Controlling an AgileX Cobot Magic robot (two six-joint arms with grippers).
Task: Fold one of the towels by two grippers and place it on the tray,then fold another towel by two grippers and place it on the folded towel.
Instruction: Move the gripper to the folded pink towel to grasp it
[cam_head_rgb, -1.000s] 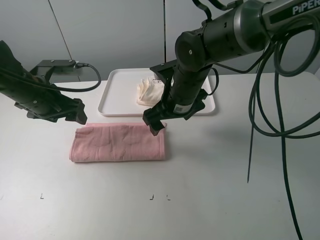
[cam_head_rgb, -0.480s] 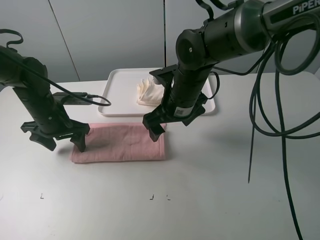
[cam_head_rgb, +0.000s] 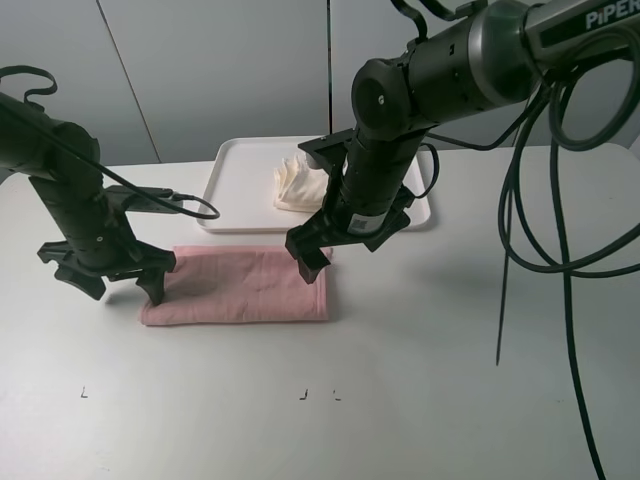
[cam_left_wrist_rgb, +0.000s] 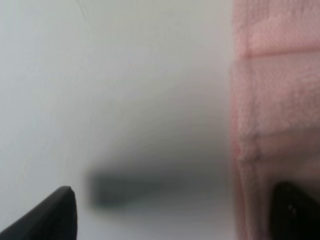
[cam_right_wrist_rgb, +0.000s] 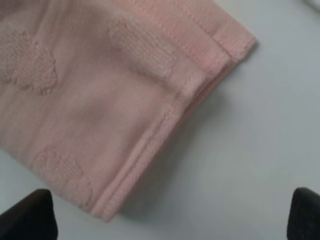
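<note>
Exterior high — pink towel (cam_head_rgb: 240, 285) long axis left-right | left end effector (cam_head_rgb: 120, 285) wide | right end effector (cam_head_rgb: 330, 256) wide

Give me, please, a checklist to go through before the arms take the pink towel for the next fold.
1. Left pincer open: ok.
2. Right pincer open: ok.
3. Left pincer at one end of the pink towel: ok, straddling its edge.
4. Right pincer at the other end: ok.
5. That towel lies flat: ok.
6. White towel on the tray: ok; neatly folded: cannot tell.
</note>
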